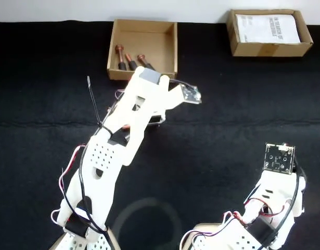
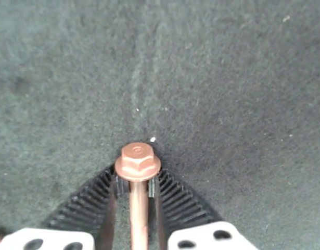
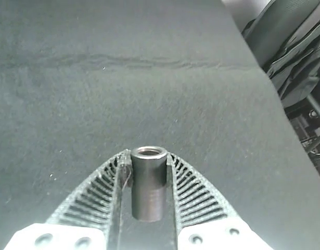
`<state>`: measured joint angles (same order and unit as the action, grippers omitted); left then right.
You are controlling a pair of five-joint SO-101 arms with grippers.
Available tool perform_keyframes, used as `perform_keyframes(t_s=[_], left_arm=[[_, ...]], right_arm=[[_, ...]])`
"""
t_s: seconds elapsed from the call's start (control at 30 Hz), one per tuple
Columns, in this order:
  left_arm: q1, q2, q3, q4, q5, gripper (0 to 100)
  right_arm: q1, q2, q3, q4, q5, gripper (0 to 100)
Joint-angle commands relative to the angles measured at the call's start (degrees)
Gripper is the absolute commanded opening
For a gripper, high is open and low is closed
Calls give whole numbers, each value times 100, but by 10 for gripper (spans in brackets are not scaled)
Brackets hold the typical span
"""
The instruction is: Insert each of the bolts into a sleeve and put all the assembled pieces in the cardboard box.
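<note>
Pinching a bolt (image 2: 138, 162) by its shank in my left claw (image 2: 138, 180), copper head past the tips, down at the tabletop (image 1: 227, 114), three assembled pieces (image 1: 130, 61) lying in the box (image 1: 170, 49) at the far edge, my right claw (image 3: 149, 159) clamped around a dark sleeve (image 3: 148, 182), bore facing outward.

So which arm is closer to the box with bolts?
Left. The left gripper, holding a bolt, is just short of the box; the right gripper, holding a sleeve, is far back.
</note>
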<state>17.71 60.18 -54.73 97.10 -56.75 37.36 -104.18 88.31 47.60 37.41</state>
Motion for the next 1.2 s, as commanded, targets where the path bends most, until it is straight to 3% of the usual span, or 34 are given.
perform_keyframes(t_s=[0.0, 0.23, 0.33, 0.67, 0.87, 1.03, 1.17], left_arm=[[224, -31, -831, 352, 519, 8], [286, -391, -3380, 387, 4035, 8], [303, -558, -4031, 396, 4738, 8], [233, -1710, -4048, 404, 7499, 8], [286, -2730, -4048, 422, 7789, 8], [532, -3679, -4040, 431, 7754, 8], [611, -4347, -3908, 431, 7024, 8]], right_arm=[[-321, -48, -31, -198, 9, 8], [-1719, -66, -66, -637, -1635, 8], [-2264, -22, -48, -1112, -2066, 8], [-4321, -4, 418, -1288, -2198, 8], [-5349, -13, 690, -1886, -3675, 8], [-6062, -13, 963, -2343, -3807, 8], [-6325, -31, 1086, -2360, -3807, 8]])
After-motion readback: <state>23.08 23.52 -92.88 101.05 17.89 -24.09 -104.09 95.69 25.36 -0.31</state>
